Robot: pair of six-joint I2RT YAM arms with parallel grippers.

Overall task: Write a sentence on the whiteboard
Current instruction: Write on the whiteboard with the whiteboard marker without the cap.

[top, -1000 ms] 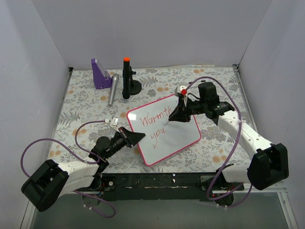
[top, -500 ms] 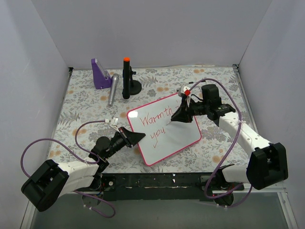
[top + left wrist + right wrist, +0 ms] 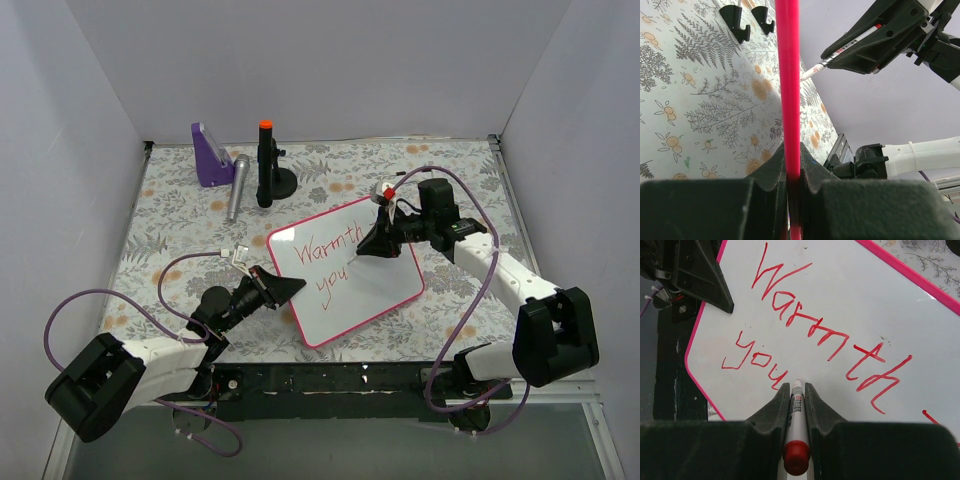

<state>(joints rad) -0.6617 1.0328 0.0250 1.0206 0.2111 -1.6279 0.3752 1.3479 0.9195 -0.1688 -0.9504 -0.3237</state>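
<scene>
The right gripper point(image 3: 797, 388) is clamped on a white marker point(image 3: 796, 416) with a red end cap. Its two dark fingers are pressed to either side of the barrel at the bottom centre of the right wrist view. The marker's tip points at the whiteboard point(image 3: 372, 288), just right of the "u" in "you"; whether it touches the surface cannot be told. The sentence point(image 3: 812, 330), in thin red script, reads "Warmth" across the upper line and "you" below it at the left, with one more red stroke at the right edge of that view. In the top view the board lies tilted at the centre on the floral table cover point(image 3: 170, 230). The left gripper point(image 3: 291, 288) is closed on the board's pink frame at its lower left edge. Toward the upper left of that view stand a purple stand point(image 3: 210, 156), a silver cylinder point(image 3: 237, 187) and a black stand point(image 3: 267, 170) topped in orange, all well apart from the board.
</scene>
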